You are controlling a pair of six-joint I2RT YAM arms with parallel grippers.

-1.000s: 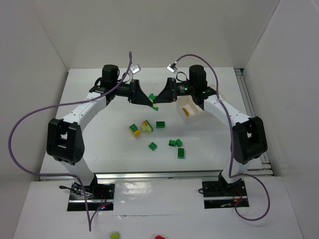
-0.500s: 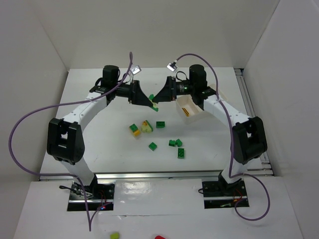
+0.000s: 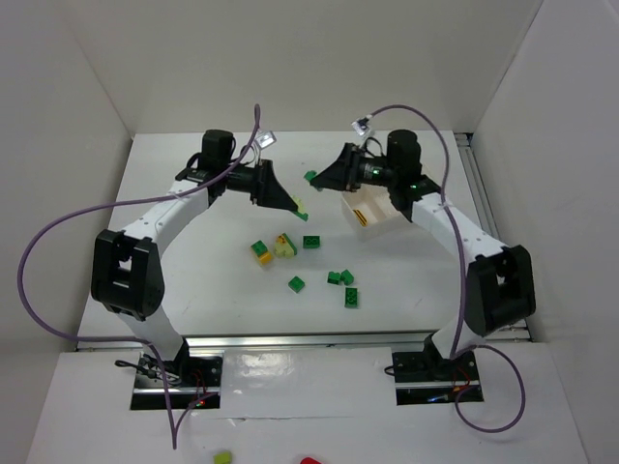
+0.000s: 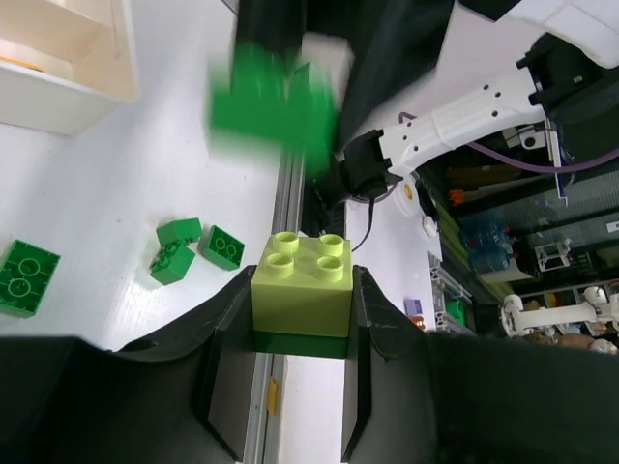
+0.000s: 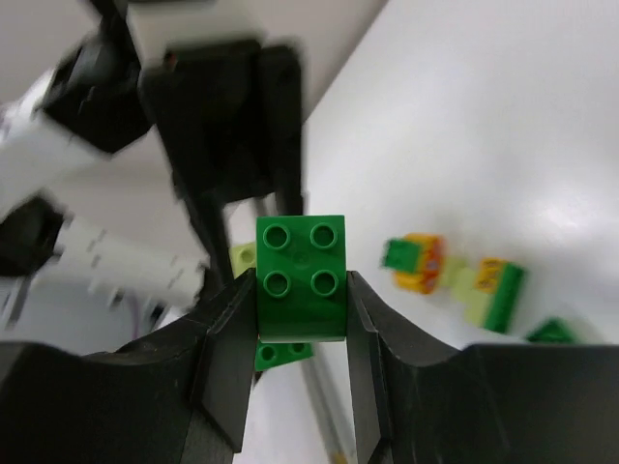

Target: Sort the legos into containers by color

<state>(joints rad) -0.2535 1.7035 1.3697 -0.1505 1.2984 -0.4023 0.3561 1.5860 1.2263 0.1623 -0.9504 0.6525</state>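
Note:
My left gripper (image 3: 295,204) (image 4: 300,304) is shut on a pale yellow-green lego (image 4: 302,280) stacked on a dark green one (image 4: 300,343), held above the table's middle. My right gripper (image 3: 316,178) (image 5: 300,290) is shut on a dark green lego (image 5: 300,275) (image 3: 310,176), in the air just right of the left gripper and apart from it. It shows blurred in the left wrist view (image 4: 276,101). The white tray (image 3: 379,222) (image 4: 68,87) lies under the right arm. Several loose legos lie on the table: green and yellow ones (image 3: 261,251) (image 3: 282,245) and green ones (image 3: 311,242) (image 3: 297,283) (image 3: 351,297).
White walls close in the table on the left, back and right. A metal rail (image 3: 309,340) runs along the near edge. Purple cables (image 3: 39,251) loop from both arms. Small coloured objects (image 3: 222,457) lie on the floor in front.
The two grippers were together at the table's middle. My right gripper has drawn back up and to the right with the dark green lego. The left gripper keeps the pale stack.

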